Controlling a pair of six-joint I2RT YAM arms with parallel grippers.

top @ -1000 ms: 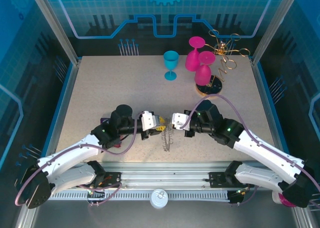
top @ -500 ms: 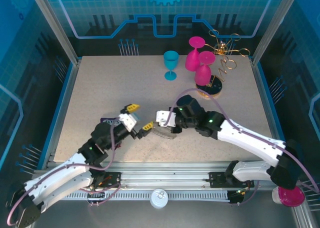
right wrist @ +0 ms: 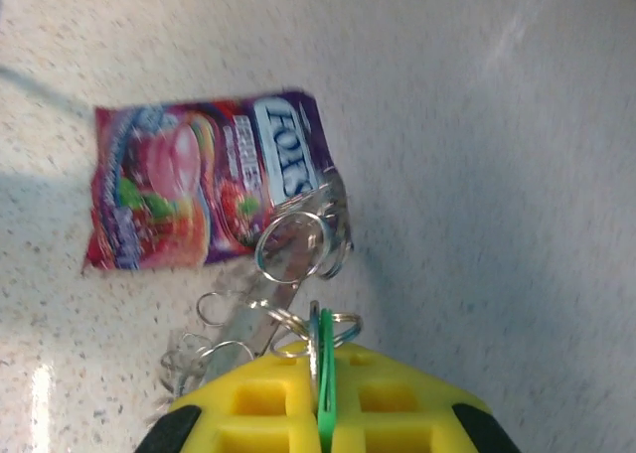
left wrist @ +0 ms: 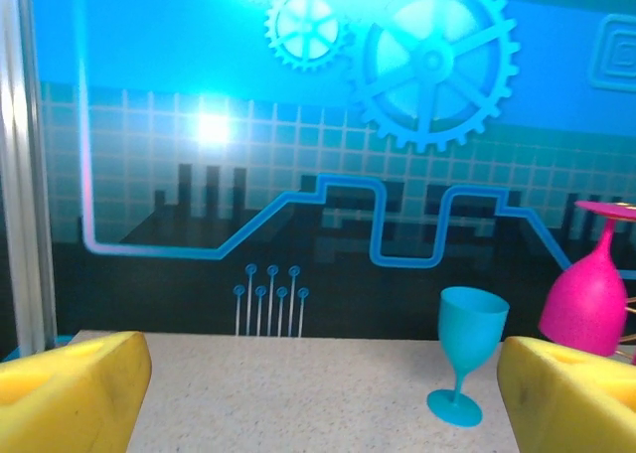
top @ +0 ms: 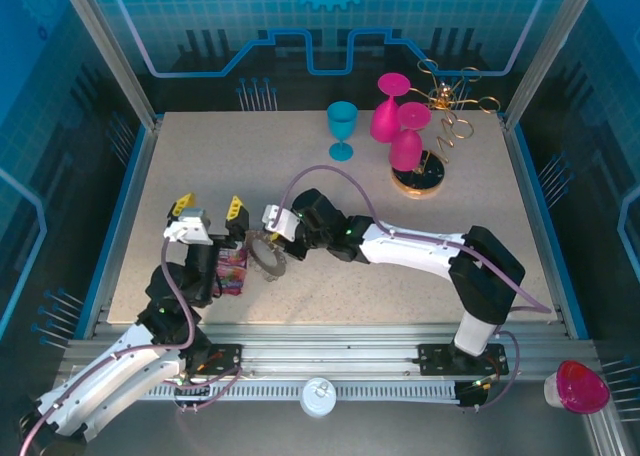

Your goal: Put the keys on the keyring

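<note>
The tabletop (top: pixel 250 166) is a speckled beige, stone-look surface, mostly matt, with a soft sheen where the lights catch it. The sweet packet (right wrist: pixel 204 195) is glossy printed film, a little crinkled. The keyring (top: pixel 268 260) looks dark and dull, while its wire loops (right wrist: pixel 293 246) are bright polished metal. The green key (right wrist: pixel 325 374) looks solid and opaque. On the right hand (right wrist: pixel 320 362) the pads (right wrist: pixel 258 401) are matt yellow moulded plastic. Those of the left hand (left wrist: pixel 318 413) look alike, faintly smudged. The teal goblet (left wrist: pixel 467 349) and pink goblet (left wrist: pixel 588 294) look like smooth plastic. The wire stand (top: pixel 452 111) is shiny gold metal.
</note>
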